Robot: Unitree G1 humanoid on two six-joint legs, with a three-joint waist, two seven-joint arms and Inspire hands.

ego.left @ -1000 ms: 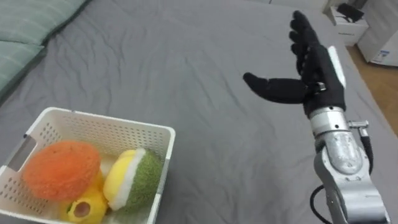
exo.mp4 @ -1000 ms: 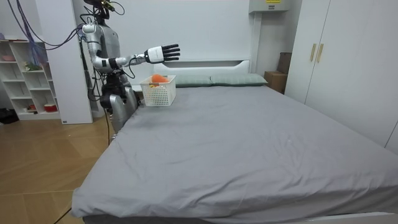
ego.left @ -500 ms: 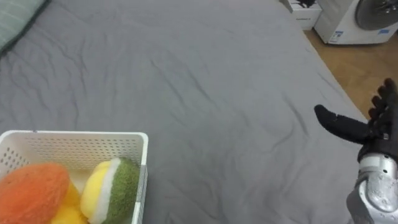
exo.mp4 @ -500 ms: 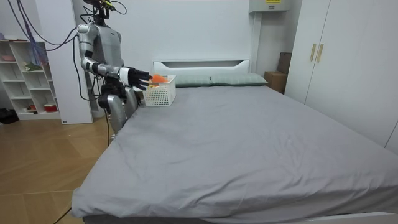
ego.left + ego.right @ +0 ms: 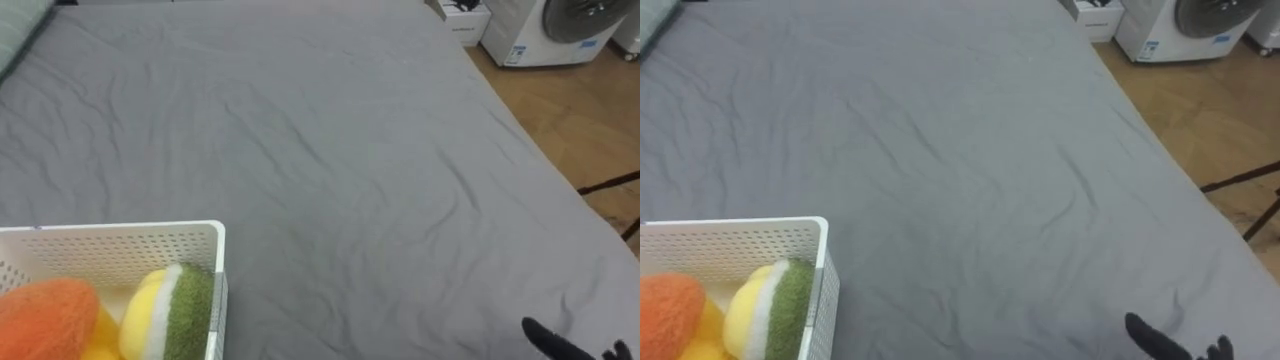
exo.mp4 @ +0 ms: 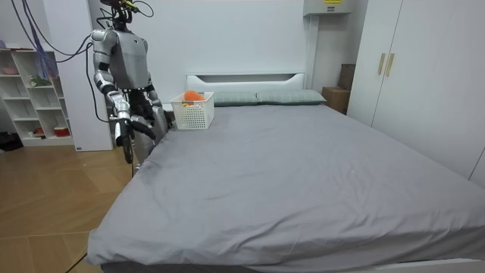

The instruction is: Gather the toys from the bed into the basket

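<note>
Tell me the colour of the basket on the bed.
The basket is white, clearest in the left eye view.

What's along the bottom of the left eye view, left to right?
orange toy → yellow-and-green toy → basket's right wall → bare grey sheet → right hand, just entering at the lower right corner

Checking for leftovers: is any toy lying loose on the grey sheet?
No, the toys sit inside the white basket, none on the sheet.
</note>
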